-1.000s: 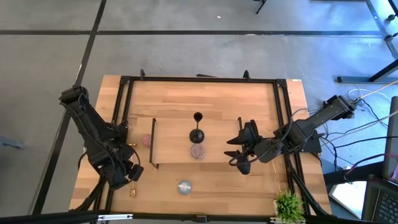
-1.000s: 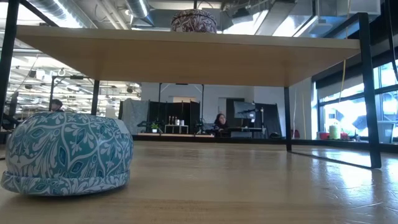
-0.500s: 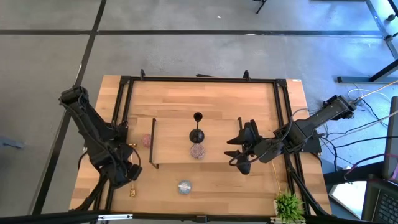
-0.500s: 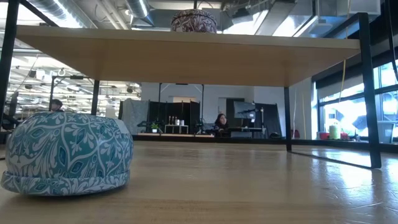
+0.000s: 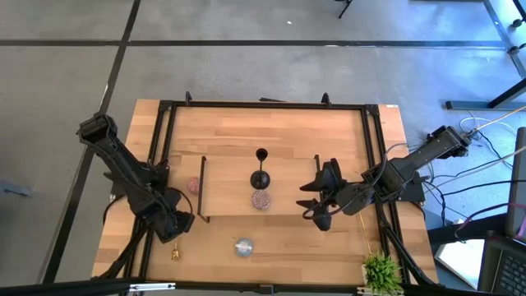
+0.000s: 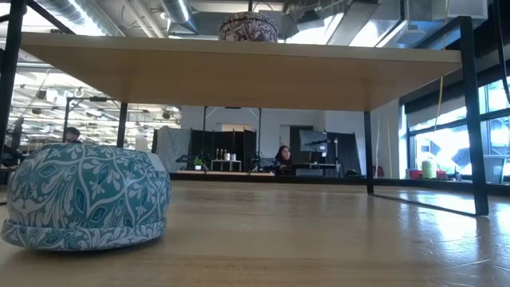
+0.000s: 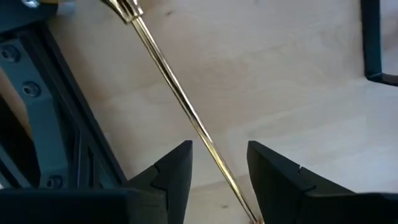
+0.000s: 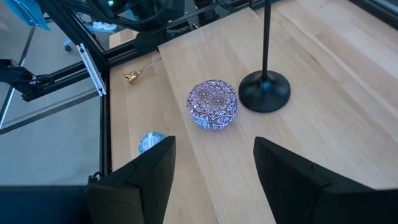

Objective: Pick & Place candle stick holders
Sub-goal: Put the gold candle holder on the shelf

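Observation:
A gold candle stick holder (image 7: 180,99) lies flat on the table at the near left, its cup end (image 5: 175,253) toward the near edge. My left gripper (image 7: 219,149) points down over it and is open, one finger on each side of the stem, not touching it. A black holder (image 5: 260,168) stands upright on the raised wooden board, with a mauve round (image 5: 261,199) beside its foot. A pink round (image 5: 194,186) sits on the table left of the board. A pale blue round (image 5: 243,246) sits near the front edge. My right gripper (image 8: 214,146) hangs open above the board's right end.
The wooden board (image 5: 288,205) on black end rails stands mid-table, and a black frame (image 5: 164,123) runs around the table. A green plant (image 5: 382,270) is at the near right corner. In the low view the blue round (image 6: 84,195) fills the left foreground.
My left gripper has sunk toward the lying gold holder and shifted slightly toward the table's right. The gold holder's cup end has stayed where it was.

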Robot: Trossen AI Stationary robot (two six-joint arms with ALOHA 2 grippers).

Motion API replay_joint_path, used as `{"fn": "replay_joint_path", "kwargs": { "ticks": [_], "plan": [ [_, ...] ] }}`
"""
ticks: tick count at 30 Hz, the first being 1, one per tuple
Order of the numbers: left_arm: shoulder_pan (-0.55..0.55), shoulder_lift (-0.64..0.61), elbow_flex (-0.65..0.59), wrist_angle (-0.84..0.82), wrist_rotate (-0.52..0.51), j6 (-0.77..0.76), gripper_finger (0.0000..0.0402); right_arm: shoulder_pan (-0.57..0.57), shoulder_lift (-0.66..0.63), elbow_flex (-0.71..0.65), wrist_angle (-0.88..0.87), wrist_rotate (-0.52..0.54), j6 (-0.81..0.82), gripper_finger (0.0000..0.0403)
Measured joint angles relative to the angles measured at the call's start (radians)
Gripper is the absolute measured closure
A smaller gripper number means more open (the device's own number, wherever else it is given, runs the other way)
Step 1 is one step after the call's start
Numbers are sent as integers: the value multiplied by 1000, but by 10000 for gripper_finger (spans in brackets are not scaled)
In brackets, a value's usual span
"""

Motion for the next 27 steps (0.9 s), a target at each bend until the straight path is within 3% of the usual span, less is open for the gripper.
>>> {"fn": "replay_joint_path", "kwargs": {
  "ticks": [27],
  "plan": [
    [12,0,-98,120,45,3,265,1,0,0,7,-10,11,183]
  ]
}}
